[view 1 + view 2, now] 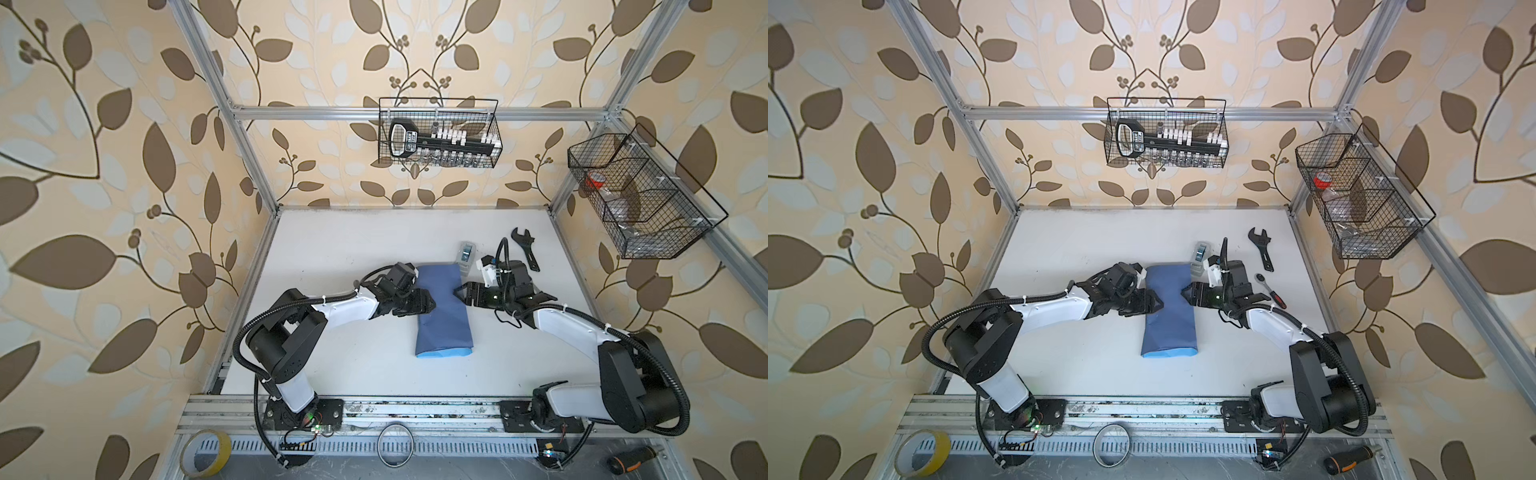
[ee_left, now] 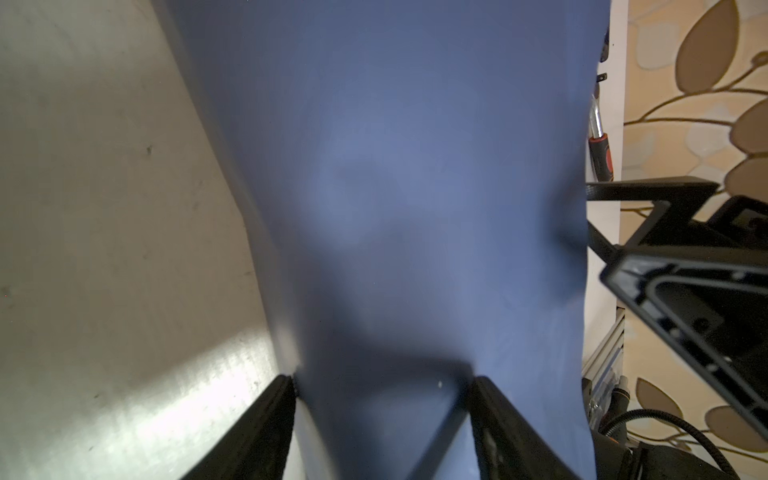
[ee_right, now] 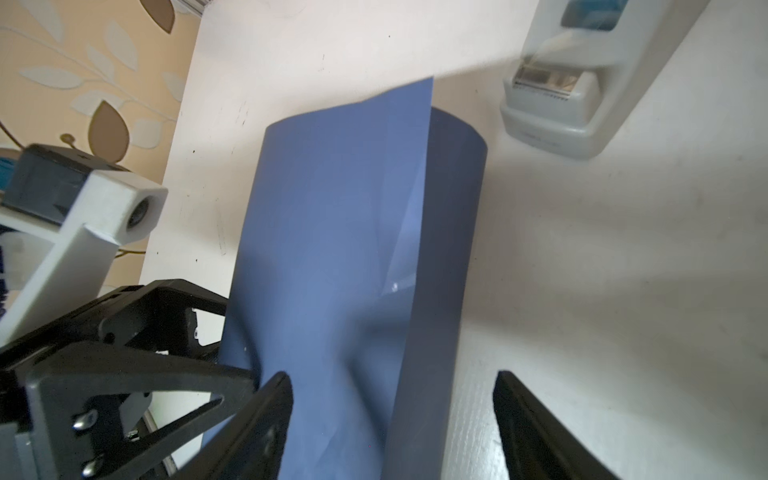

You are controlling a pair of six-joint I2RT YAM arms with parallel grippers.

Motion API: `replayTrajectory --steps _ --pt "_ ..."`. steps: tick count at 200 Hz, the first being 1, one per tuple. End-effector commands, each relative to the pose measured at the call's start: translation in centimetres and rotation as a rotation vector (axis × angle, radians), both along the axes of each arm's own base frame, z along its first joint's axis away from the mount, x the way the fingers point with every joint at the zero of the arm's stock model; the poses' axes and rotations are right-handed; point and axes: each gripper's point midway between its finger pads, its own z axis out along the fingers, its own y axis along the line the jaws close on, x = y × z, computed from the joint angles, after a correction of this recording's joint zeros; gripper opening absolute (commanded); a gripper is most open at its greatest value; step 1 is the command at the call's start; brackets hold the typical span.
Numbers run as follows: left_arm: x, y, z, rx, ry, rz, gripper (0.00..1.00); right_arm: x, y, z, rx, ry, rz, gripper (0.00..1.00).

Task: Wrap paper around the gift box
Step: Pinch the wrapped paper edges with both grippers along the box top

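Arms reaching inward from both sides. Left hand (image 1: 431,305) clamping slate-blue paper (image 1: 444,328) between both fingers. Paper lying midway across surface (image 1: 353,257) as long rolled bundle, light-blue strip showing at near end, narrowing between hands. Right hand (image 1: 458,291) sitting at paper's right edge, jaws released, one finger clear. Tape dispenser (image 1: 466,254) standing just beyond.

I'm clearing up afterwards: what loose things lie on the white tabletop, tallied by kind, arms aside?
Blue paper: 1
Tape dispenser: 1
Hand tools: 2 (wrench, ratchet)
Total: 4 (no gift box visible)
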Motion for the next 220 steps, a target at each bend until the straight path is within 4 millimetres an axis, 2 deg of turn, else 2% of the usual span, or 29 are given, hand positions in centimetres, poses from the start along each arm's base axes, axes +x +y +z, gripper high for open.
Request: replayTrajectory --steps 1,33,92,164,181,220 --pt "-1.1 1.5 -2.9 0.09 0.055 0.01 0.68 -0.5 0.9 -1.2 -0.03 0.032 0.039 0.78" --pt "-1.0 1.6 -2.7 0.093 0.048 0.015 0.68 -1.0 2.1 -1.8 -0.008 0.047 0.063 0.73" --pt "-0.8 2.7 -2.5 0.1 0.04 0.047 0.68 -2.3 4.9 -1.0 0.092 0.044 0.096 0.65" --pt "-0.8 7.1 -2.8 0.102 0.061 0.133 0.68 -3.3 10.6 -0.6 0.174 0.055 0.163 0.62" --pt "-1.1 7.3 -2.9 0.095 0.067 0.134 0.67 -2.9 11.0 -0.7 0.168 0.055 0.168 0.61" --pt "-2.1 7.3 -3.4 0.089 0.101 0.113 0.67 -1.6 10.5 -1.8 0.103 0.061 0.16 0.6"
